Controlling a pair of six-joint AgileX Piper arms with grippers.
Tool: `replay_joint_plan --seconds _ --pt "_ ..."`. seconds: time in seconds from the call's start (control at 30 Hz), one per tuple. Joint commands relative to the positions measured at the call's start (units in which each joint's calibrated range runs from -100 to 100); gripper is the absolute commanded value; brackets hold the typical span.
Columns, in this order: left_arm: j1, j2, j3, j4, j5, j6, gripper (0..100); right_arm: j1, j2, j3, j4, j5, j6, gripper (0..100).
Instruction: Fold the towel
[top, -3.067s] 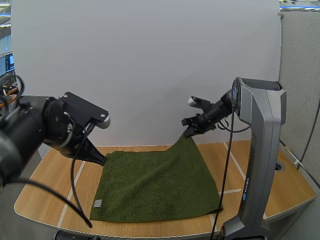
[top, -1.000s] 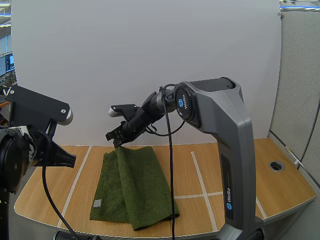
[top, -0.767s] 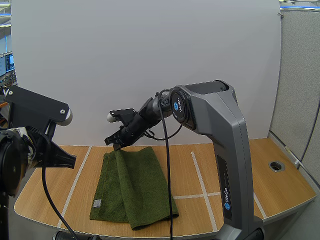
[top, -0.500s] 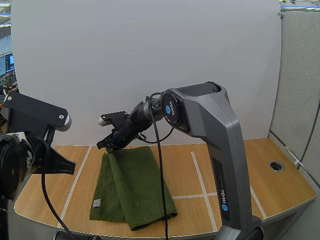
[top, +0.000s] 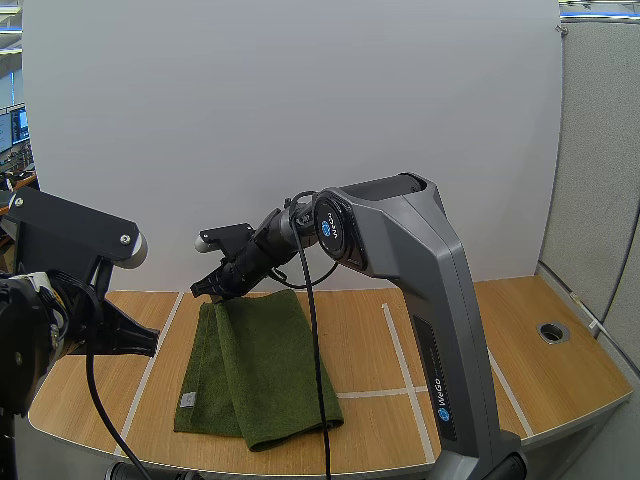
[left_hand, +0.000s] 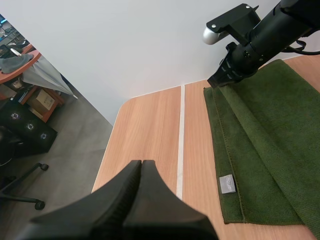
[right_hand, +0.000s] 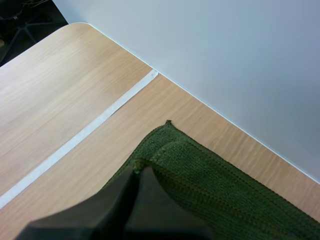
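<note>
The green towel (top: 265, 365) lies folded on the tabletop's (top: 470, 330) left half, its upper layer hiding all but a left strip of the lower. The right gripper (top: 203, 292) pinches its far-left corner, covering it. The left gripper (left_hand: 141, 163) hovers closed and empty near the left edge.

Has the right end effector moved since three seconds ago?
Yes. The right end effector swung left, ending at the far corner of the towel, beside the left tape line.

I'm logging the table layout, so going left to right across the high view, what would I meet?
left gripper → towel → white tape line right of the towel → round hole
</note>
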Motion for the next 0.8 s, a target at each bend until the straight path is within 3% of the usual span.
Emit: replay_joint_plan --seconds 0.0,0.03,0.07,0.27,0.4,0.73,0.77 --pt "0.04 -0.38 -0.64 -1.26 0.24 0.05 0 0.1 -0.33 -0.44 1.28 -2.04 -0.21 0" --pt "0.04 -0.38 -0.64 -1.62 0.24 0.05 0 0.1 -0.33 -0.44 1.28 -2.04 -0.21 0" --pt "0.04 -0.38 -0.64 -1.83 0.24 0.05 0 0.1 -0.33 -0.44 1.6 -1.47 -0.21 10" --pt "0.04 -0.38 -0.64 -2.97 0.37 0.35 0 0.1 -1.25 -0.44 2.66 0.6 -0.11 99" --pt "0.04 -0.38 -0.64 -3.08 0.37 0.35 0 0.02 -4.61 -0.44 -0.12 4.52 1.02 100" --pt "0.04 -0.38 -0.64 -4.58 0.37 4.31 0 0.02 -16.94 -0.13 -23.19 22.72 12.76 100" --pt "0.04 -0.38 -0.64 -4.58 1.46 5.06 0 0.02 -18.22 -0.02 -24.92 24.9 13.53 93"
